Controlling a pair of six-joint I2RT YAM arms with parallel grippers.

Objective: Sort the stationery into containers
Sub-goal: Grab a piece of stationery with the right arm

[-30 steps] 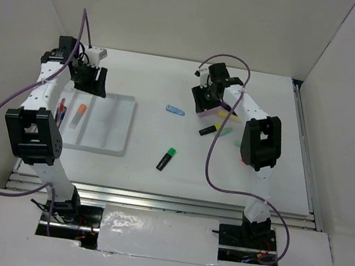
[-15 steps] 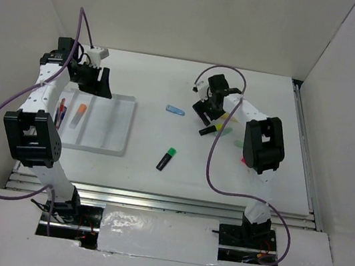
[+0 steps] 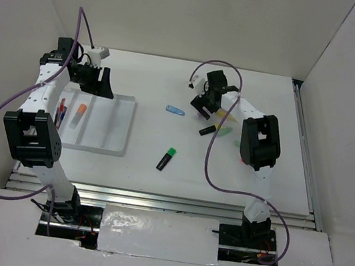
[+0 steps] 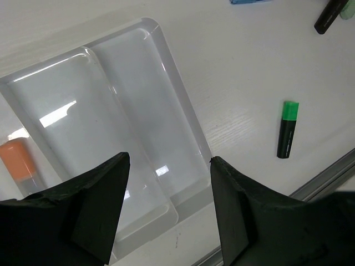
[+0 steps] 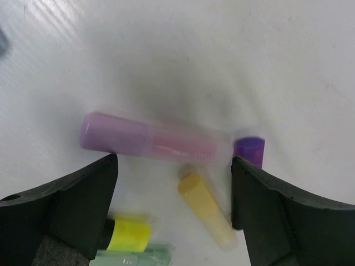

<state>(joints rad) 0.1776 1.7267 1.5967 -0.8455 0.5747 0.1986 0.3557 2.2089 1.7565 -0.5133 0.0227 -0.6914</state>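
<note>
The white divided tray (image 3: 126,128) lies at the left and holds an orange highlighter (image 3: 80,113) and thin pens (image 3: 61,112). My left gripper (image 3: 95,81) hangs open and empty over its far end. In the left wrist view (image 4: 168,160) the fingers frame two bare compartments of the tray (image 4: 183,111). My right gripper (image 3: 207,105) is open above a cluster of stationery. Its wrist view (image 5: 175,160) shows a pink-purple highlighter (image 5: 150,141), a purple cap (image 5: 248,151), a yellow highlighter (image 5: 206,208), a yellow-capped black marker (image 5: 127,234) and a mint one (image 5: 133,257).
A green-capped black highlighter (image 3: 166,159) lies mid-table and also shows in the left wrist view (image 4: 287,130). A small blue piece (image 3: 175,111) lies left of the right gripper. White walls enclose the table on three sides.
My right gripper has shifted a little lower over the cluster. The left arm has barely moved.
</note>
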